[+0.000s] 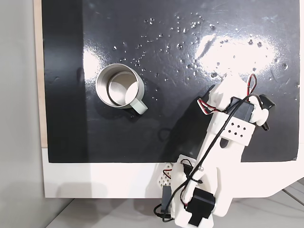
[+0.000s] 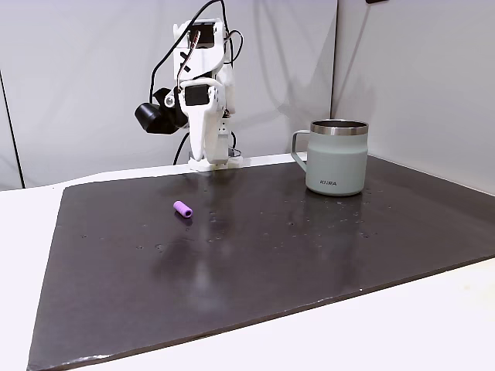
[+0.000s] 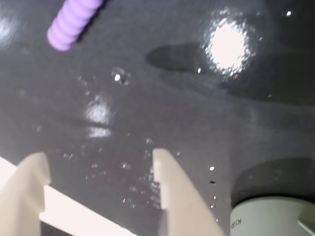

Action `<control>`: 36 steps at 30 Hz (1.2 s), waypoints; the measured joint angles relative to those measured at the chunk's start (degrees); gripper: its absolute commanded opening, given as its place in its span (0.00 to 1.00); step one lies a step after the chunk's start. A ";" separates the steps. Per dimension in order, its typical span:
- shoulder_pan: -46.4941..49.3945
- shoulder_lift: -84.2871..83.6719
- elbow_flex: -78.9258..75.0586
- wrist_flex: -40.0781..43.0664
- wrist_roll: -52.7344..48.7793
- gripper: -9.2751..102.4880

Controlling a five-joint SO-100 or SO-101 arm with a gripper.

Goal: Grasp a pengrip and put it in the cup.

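Folded upright at the mat's far edge, gripper (image 3: 98, 157) pointing down, fingers (image 3: 170, 189) parted, holding nothing; pengrip (image 3: 73, 23) well beyond fingertips, cup (image 3: 273, 216) just beside.

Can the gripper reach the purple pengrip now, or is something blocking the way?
Probably yes. The pengrip lies alone on the dark mat, well apart from the cup. The gripper is open and empty, with bare mat between it and the pengrip.
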State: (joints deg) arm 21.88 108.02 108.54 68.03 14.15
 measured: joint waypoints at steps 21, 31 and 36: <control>5.27 -23.91 -17.23 4.04 6.86 0.29; 5.54 -32.87 -24.26 4.31 6.86 0.28; 5.62 -36.39 -26.72 4.31 6.86 0.23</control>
State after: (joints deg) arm 27.51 71.63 81.83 72.33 21.01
